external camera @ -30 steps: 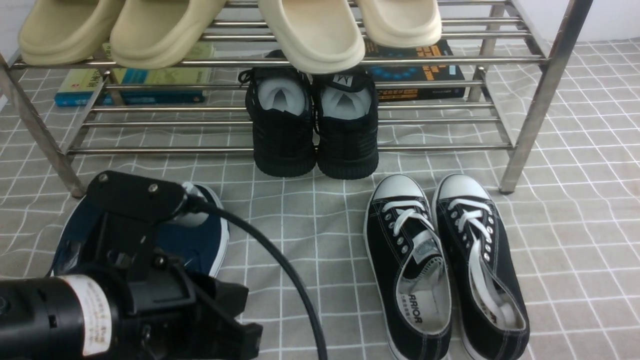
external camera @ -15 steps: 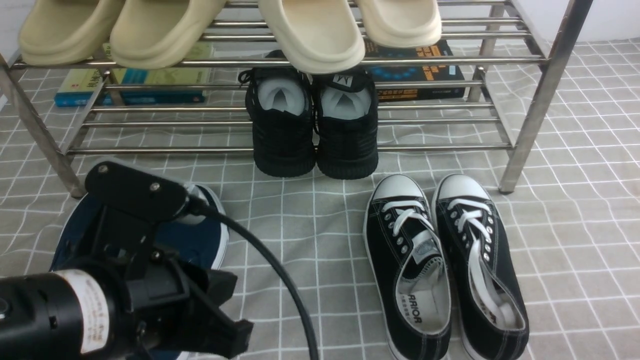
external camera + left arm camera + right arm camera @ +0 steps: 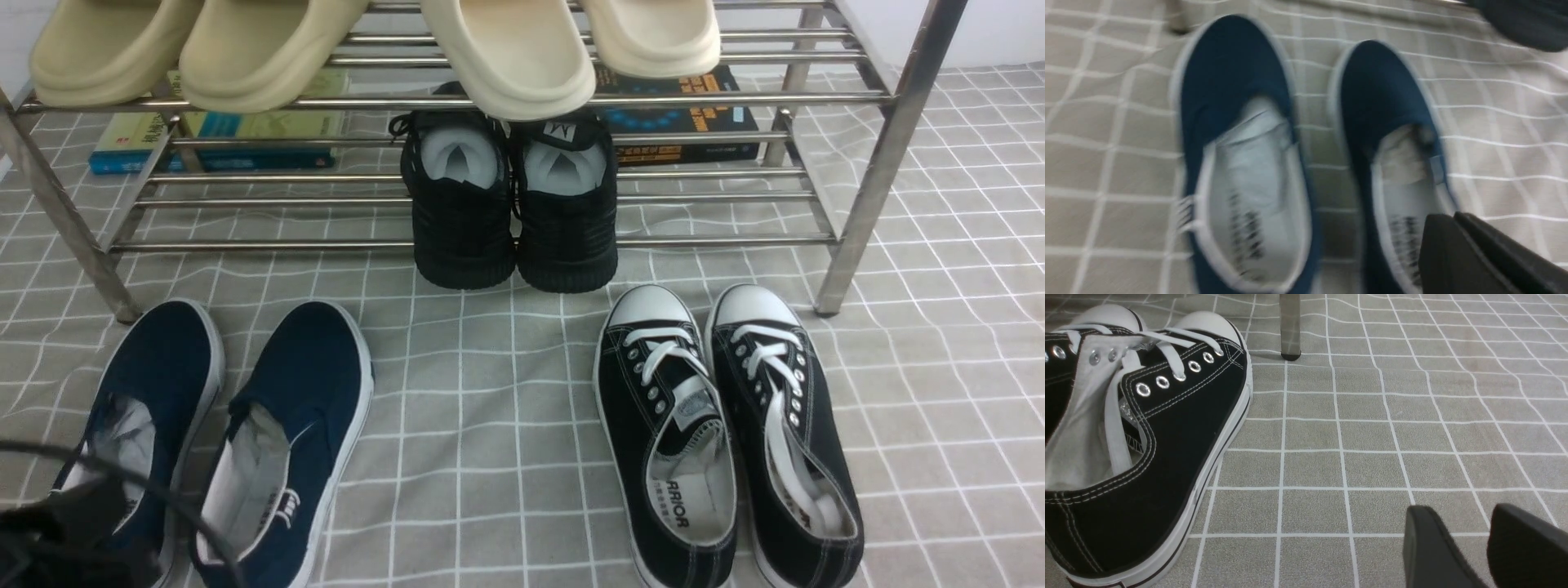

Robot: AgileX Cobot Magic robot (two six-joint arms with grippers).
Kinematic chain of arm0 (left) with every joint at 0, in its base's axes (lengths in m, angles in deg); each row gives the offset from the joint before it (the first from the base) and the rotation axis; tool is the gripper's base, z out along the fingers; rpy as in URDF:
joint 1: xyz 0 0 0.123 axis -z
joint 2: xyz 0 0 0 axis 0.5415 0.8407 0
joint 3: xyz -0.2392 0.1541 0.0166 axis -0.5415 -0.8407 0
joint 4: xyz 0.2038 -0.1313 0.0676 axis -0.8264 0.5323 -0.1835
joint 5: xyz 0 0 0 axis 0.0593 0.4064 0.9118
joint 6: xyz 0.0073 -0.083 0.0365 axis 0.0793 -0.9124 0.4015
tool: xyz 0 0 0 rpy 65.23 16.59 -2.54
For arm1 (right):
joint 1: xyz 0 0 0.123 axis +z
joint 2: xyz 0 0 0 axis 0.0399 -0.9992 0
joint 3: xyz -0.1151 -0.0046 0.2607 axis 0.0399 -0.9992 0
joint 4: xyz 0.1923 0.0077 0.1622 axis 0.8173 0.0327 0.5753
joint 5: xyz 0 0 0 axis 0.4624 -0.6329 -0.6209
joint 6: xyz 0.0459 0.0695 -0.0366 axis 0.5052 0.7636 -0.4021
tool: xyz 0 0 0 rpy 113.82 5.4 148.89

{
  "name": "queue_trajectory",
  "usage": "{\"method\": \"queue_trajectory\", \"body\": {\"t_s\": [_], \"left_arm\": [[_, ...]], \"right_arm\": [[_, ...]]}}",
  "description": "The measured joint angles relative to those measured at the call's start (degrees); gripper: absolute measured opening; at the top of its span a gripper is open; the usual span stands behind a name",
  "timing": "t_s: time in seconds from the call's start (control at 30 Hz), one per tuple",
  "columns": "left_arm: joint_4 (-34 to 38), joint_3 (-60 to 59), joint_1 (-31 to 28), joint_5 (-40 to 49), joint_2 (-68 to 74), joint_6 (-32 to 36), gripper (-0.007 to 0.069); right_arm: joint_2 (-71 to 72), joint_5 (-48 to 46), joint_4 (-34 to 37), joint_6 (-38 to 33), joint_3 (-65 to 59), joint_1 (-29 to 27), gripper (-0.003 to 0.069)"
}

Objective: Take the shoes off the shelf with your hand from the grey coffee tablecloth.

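Two navy slip-on shoes (image 3: pixel 212 433), white-soled with pale lining, lie side by side.

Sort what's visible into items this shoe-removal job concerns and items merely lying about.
Job: navy slip-ons, shelf, grid tablecloth, left gripper.
Lying about: black lace-ups, black knit sneakers, beige slippers, books.

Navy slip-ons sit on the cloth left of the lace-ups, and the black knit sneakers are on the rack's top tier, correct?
Not quite. The knit sneakers sit on the rack's bottom tier; the front view shows it. The navy slip-ons do lie on the cloth, left of the lace-ups.
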State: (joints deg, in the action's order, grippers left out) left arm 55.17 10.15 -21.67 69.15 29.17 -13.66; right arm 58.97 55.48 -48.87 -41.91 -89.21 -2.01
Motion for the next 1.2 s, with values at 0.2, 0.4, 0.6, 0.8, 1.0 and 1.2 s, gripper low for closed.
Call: {"method": "queue_trajectory", "body": {"t_s": [0.2,0.4,0.6,0.8,1.0,1.2], "left_arm": [[0.06,-9.47,-7.51,0.0,-14.34,4.67,0.0041],[1.49,-12.76,-11.72,2.18,-23.32,7.97,0.0043],[2.02,-12.8,-14.69,3.62,-25.39,9.13,0.0043],[2.09,-12.8,-14.69,3.69,-25.44,9.13,0.0049],[2.18,-12.8,-14.69,3.69,-25.44,9.13,0.0055],[2.13,-12.8,-12.08,3.71,-25.44,9.13,0.0064]], "right_arm": [[0.0,0.0,0.0,0.0,0.0,0.0,0.0239],[0.0,0.0,0.0,0.0,0.0,0.0,0.0239],[0.0,0.0,0.0,0.0,0.0,0.0,0.0239],[0.0,0.0,0.0,0.0,0.0,0.0,0.0239],[0.0,0.0,0.0,0.0,0.0,0.0,0.0239],[0.0,0.0,0.0,0.0,0.0,0.0,0.0239]]}}
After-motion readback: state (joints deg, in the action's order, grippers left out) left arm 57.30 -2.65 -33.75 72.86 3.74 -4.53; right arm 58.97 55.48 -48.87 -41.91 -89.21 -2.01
